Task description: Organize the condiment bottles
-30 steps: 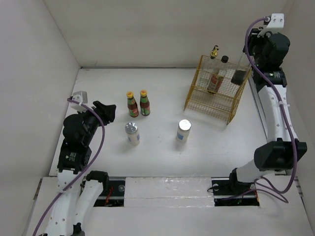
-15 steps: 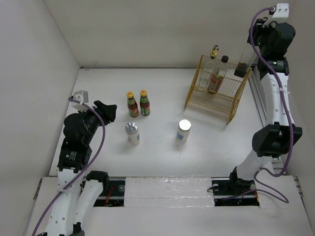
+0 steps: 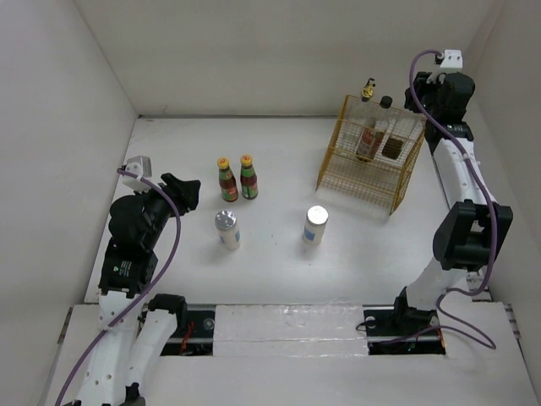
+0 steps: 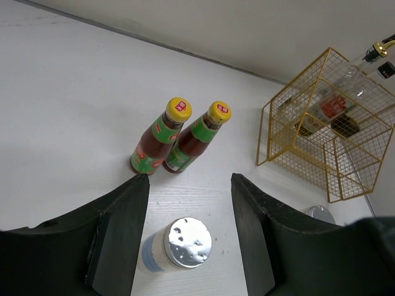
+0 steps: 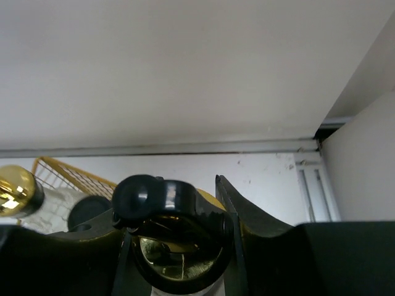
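- The tall bottle (image 5: 162, 259) is the one in hand. Its black top sits between my fingers, and its dark lower part (image 3: 393, 145) shows inside the basket's right rear corner. I cannot tell whether it rests on the basket floor yet.
- My right gripper (image 3: 417, 101) is closed tight around that bottle's neck from the side. I judge this grip keeps the bottle upright as it goes down past the wire rim.
- Beside it in the basket stand a gold-topped bottle (image 3: 368, 89) and the black-capped jar (image 3: 386, 102), both along the basket's rear side. The corner I am using looks like the free slot next to them.
- The basket (image 3: 359, 182) is yellow wire and sits on the table's right rear part.
- Left of the basket, well apart from it, the two red bottles (image 3: 226, 179) stand touching, yellow caps up.
- Nearer me than the basket are the two shakers (image 3: 315, 224), upright and apart. One is just in front of the basket, the other (image 4: 176, 243) below the red bottles.
- My left gripper (image 4: 189, 182) is half open and holds nothing. It hangs to the left of that far-left shaker, probably lined up for it.
- The table (image 3: 279, 144) is flat, white and matt, so upright bottles should stand steady.
- Plain white walls (image 3: 254, 51) close in the back and both sides.
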Controlling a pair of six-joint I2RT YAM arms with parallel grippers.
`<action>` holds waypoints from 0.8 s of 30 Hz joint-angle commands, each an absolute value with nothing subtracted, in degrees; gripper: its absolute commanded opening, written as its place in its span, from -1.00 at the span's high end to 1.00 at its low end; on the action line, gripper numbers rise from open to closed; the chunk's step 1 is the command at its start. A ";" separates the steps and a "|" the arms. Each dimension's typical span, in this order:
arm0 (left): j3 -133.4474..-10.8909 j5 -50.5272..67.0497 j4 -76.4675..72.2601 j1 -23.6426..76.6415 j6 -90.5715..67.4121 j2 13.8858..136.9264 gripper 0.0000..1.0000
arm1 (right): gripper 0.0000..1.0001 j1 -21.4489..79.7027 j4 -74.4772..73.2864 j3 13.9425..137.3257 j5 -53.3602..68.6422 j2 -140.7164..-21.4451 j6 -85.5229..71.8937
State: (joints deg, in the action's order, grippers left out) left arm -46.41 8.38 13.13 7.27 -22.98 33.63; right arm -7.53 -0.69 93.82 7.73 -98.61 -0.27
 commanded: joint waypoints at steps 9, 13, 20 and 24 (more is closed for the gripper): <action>-46.49 8.61 10.99 6.94 -22.76 33.75 -0.03 | 0.87 -8.53 10.38 87.36 9.23 -98.52 -2.64; -46.49 8.61 10.99 6.94 -22.76 33.22 -0.03 | 0.34 -8.53 9.76 87.36 9.23 -99.13 -3.25; -46.49 8.09 10.99 6.94 -22.76 33.22 -0.03 | -0.34 -8.00 6.77 89.73 8.00 -97.91 -4.39; -46.49 8.09 10.99 6.94 -22.76 32.70 -0.03 | -0.57 -7.47 5.71 89.82 6.96 -92.74 -4.92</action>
